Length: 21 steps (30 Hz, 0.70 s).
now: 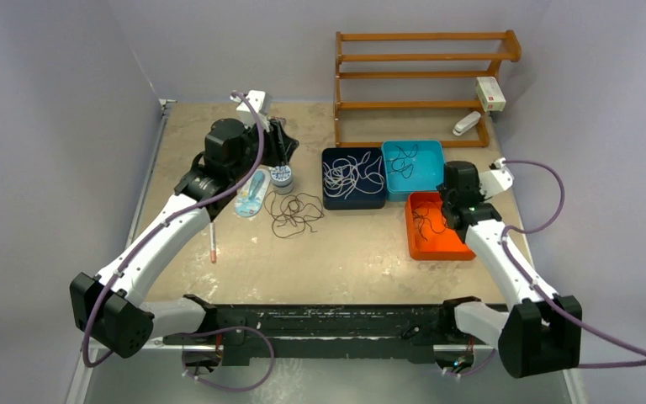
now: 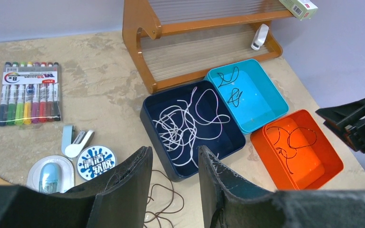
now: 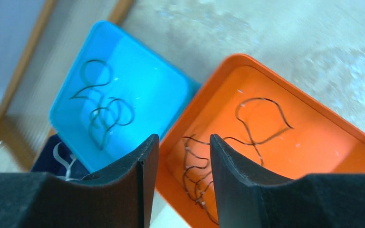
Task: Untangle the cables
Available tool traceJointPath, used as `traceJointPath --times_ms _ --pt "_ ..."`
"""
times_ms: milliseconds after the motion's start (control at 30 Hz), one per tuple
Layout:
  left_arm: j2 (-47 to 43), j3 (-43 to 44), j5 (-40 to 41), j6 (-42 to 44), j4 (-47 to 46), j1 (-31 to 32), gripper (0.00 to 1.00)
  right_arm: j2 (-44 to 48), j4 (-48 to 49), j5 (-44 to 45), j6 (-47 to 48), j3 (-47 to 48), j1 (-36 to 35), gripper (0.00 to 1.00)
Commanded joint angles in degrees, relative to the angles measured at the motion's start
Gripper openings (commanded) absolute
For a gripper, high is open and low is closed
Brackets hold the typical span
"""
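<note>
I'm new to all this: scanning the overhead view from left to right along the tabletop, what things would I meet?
Pen, loose dark cables, navy tray of white cables, teal tray, white box.

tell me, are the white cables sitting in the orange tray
No, the white cables lie in the navy tray, while the orange tray holds a thin dark cable.

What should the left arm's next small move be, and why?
Probably lower the left gripper onto the dark tangle: its fingers are open and empty, and the tangle lies loose on the table well below them and nearer the robot's base.
</note>
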<state>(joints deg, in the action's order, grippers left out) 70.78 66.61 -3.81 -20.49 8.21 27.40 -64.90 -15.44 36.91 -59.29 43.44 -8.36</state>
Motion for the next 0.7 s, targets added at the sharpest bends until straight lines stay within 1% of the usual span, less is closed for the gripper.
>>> traceJointPath --times_ms 0,133,167,233,367,467,667 --pt "0.60 0.29 1.49 -1.67 -1.76 -0.39 0.39 5.85 15.58 -9.24 20.31 -0.04 -0.25 0.47" --pt "1.19 0.12 2.47 -4.36 -1.56 -0.41 0.39 11.36 29.88 -22.94 32.46 -4.82 -0.25 0.53" --pt "1.23 -0.15 3.25 -5.21 -1.28 -0.39 0.40 11.54 31.57 -25.28 34.04 -5.03 -0.25 0.54" --pt "1.17 -0.95 5.87 -7.20 0.42 -0.33 0.40 9.80 31.60 -28.95 35.16 -3.52 -0.25 0.55" --pt "0.61 -2.83 13.85 -11.04 5.80 -0.36 0.39 5.39 34.71 -38.00 37.15 -1.86 -0.53 0.61" --pt "-0.73 -5.65 16.37 -14.79 8.83 -0.38 0.40 2.17 36.39 -40.96 38.07 -0.84 -1.50 0.64" --pt "-1.42 -13.19 16.43 -20.22 9.57 -0.48 0.42 -2.52 38.82 -42.13 41.03 0.83 -4.47 0.67"
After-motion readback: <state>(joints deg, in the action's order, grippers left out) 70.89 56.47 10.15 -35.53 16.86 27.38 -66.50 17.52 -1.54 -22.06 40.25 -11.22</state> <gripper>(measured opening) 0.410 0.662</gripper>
